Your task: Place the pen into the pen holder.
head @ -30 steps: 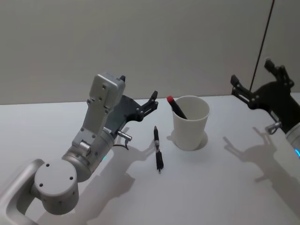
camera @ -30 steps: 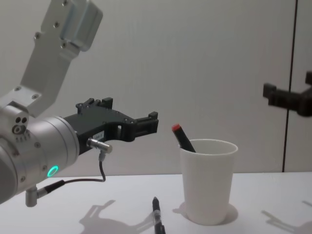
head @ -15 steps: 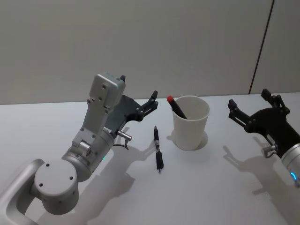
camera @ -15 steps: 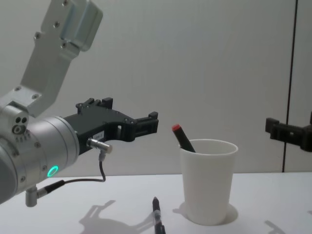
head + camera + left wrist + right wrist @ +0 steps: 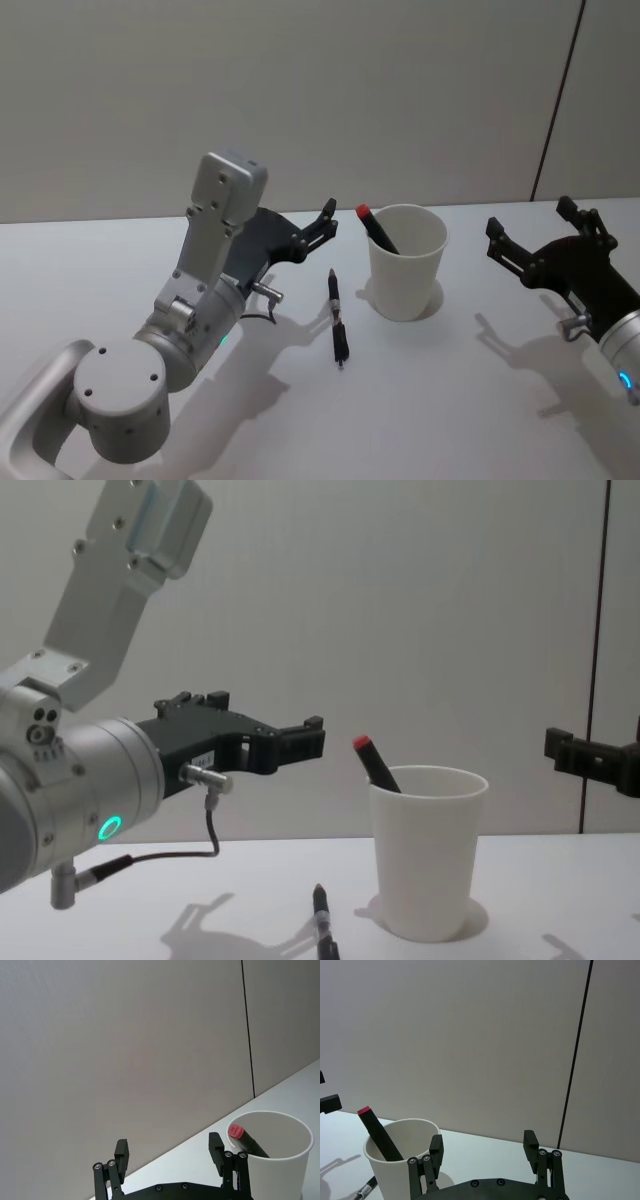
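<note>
A black pen [image 5: 337, 320] with a silver tip lies flat on the white table, just left of the pen holder [image 5: 405, 262], a white paper cup standing upright. The chest view shows the pen [image 5: 322, 925] and the cup [image 5: 427, 850] from the side. A black marker with a red cap [image 5: 376, 228] leans inside the cup. My left gripper [image 5: 325, 218] hovers open and empty above the table, behind and left of the pen, pointing at the back wall. Hovering right of the cup [image 5: 402, 1160], my right gripper [image 5: 530, 217] is also open and empty.
The white table [image 5: 450, 400] has free room in front of the pen and cup. A plain grey wall with a dark vertical seam [image 5: 555, 100] stands close behind. The left arm's bulky grey body [image 5: 190, 320] fills the near left.
The right gripper came down a little, still right of the cup, then held nearly still. The left arm shifted only slightly. Pen and cup stayed put.
</note>
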`<act>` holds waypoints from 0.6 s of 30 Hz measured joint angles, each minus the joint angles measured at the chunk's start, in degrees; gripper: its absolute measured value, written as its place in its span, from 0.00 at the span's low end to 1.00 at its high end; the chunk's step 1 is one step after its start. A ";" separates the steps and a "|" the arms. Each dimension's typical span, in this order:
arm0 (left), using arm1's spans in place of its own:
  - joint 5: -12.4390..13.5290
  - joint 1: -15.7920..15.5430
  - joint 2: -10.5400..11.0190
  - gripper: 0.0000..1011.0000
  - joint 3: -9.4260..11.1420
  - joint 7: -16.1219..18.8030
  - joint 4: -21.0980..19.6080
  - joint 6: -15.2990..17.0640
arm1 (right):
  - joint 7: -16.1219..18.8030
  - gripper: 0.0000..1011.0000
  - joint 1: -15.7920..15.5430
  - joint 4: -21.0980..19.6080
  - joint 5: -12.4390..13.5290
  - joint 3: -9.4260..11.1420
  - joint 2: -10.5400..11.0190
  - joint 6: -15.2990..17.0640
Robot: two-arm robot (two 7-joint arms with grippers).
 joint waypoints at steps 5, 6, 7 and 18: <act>-1.85 0.47 -0.47 0.99 -0.01 1.40 -0.79 1.89 | 0.00 0.99 0.00 0.00 0.00 0.00 0.00 0.00; -2.61 0.59 -0.68 0.99 0.00 1.96 -1.01 2.69 | 0.00 0.99 0.00 0.00 0.00 0.00 0.00 0.00; -2.82 0.63 -0.80 0.99 0.01 2.13 -1.10 2.94 | 0.00 0.99 0.00 0.00 0.00 0.00 0.00 0.00; -5.71 0.61 -3.08 0.99 0.50 6.57 -2.19 11.46 | 0.01 0.99 0.00 0.00 -0.02 0.00 0.00 -0.02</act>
